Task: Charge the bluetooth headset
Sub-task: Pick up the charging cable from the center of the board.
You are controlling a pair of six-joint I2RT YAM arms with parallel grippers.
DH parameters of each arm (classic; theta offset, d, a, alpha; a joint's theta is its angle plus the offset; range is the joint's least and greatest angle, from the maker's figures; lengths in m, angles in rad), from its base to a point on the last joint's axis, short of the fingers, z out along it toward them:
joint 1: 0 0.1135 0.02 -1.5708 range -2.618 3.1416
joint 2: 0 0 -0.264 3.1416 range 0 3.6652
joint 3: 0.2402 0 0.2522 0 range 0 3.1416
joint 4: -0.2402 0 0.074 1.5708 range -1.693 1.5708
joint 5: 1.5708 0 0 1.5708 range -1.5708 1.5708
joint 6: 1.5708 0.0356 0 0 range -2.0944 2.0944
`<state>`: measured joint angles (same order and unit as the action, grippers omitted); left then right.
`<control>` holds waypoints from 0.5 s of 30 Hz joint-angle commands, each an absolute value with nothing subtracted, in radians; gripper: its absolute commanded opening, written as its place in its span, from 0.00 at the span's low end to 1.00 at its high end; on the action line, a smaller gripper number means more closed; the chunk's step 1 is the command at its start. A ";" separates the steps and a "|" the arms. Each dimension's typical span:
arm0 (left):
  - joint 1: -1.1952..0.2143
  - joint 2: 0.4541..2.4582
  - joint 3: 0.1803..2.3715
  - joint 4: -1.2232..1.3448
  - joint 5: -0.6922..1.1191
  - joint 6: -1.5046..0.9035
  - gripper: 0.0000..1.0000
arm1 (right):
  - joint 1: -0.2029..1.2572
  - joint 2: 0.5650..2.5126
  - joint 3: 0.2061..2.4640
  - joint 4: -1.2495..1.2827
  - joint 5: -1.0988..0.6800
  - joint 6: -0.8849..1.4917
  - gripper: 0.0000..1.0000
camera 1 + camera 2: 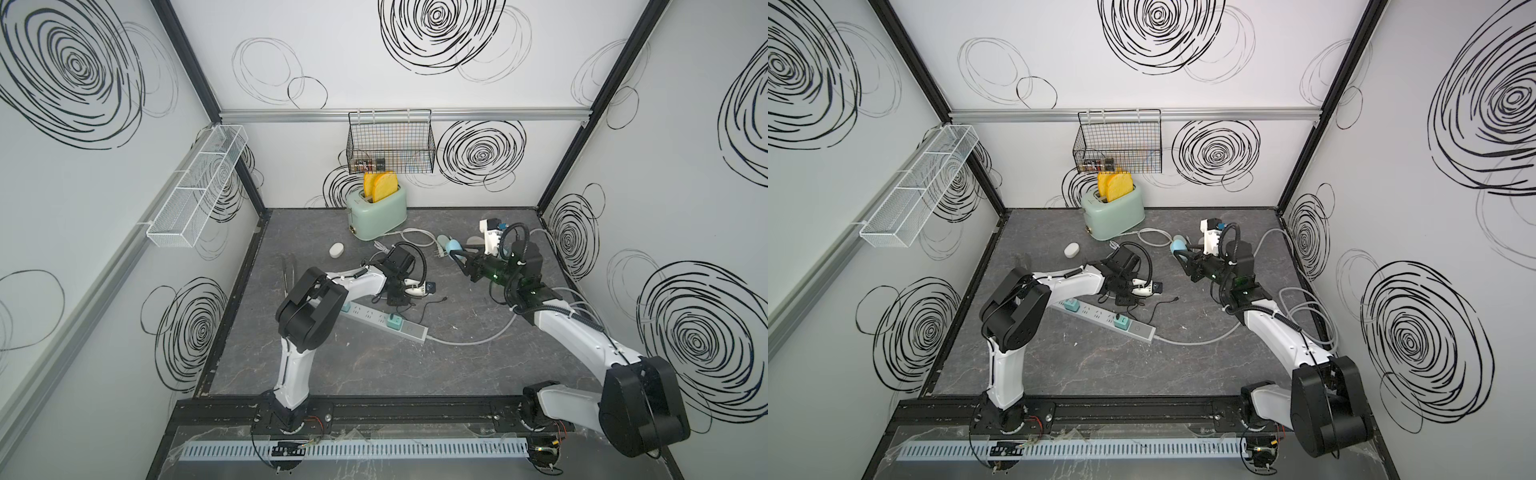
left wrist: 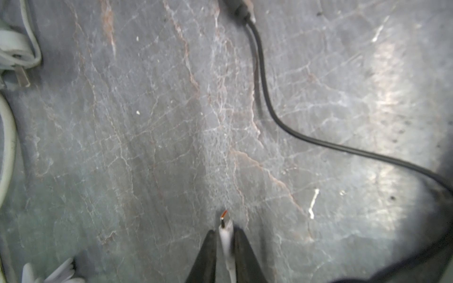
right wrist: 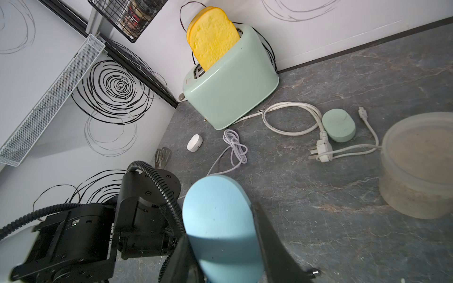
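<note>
My right gripper (image 3: 220, 232) is shut on a light blue, rounded headset case (image 3: 218, 215) and holds it above the table, right of centre; both top views show the case (image 1: 455, 248) (image 1: 1179, 246). A thin black charging cable (image 2: 267, 103) snakes over the grey table, its small plug (image 1: 444, 298) lying free. The cable runs back to a teal charger (image 1: 392, 321) on the white power strip (image 1: 411, 330). My left gripper (image 2: 225, 232) points down at the table beside the cable. Its fingers are close together on a thin white strip (image 2: 226, 235) with a dark and orange tip.
A mint toaster (image 1: 378, 214) with yellow bread stands at the back wall. Near it lie a white oval case (image 1: 336, 250), a green case (image 3: 339, 125), a coiled white cable (image 3: 235, 147), a white mains plug (image 3: 321, 149) and a clear tub (image 3: 416, 166). Metal tongs (image 1: 289, 270) lie left.
</note>
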<state>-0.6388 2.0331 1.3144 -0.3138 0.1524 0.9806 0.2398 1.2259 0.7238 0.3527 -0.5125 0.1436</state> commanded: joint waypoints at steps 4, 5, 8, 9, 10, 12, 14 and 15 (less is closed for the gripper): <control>-0.647 2.112 1.295 -0.464 0.127 1.006 0.16 | 0.232 1.206 0.719 0.381 -0.523 0.155 0.18; -0.647 2.114 1.300 -0.474 0.126 1.003 0.16 | 0.233 1.206 0.719 0.380 -0.523 0.154 0.18; -0.647 2.118 1.308 -0.494 0.113 1.000 0.16 | 0.233 1.204 0.719 0.381 -0.523 0.155 0.18; -0.647 2.118 1.311 -0.499 0.112 0.999 0.15 | 0.233 1.203 0.719 0.380 -0.523 0.155 0.18; -0.647 2.119 1.313 -0.503 0.112 0.997 0.14 | 0.233 1.202 0.719 0.381 -0.522 0.155 0.17; -0.647 2.120 1.316 -0.504 0.111 0.995 0.09 | 0.233 1.203 0.719 0.383 -0.522 0.154 0.18; -0.645 2.124 1.333 -0.506 0.111 0.969 0.00 | 0.233 1.206 0.719 0.387 -0.522 0.156 0.18; -0.641 2.126 1.349 -0.507 0.117 0.944 0.00 | 0.233 1.207 0.719 0.389 -0.522 0.157 0.17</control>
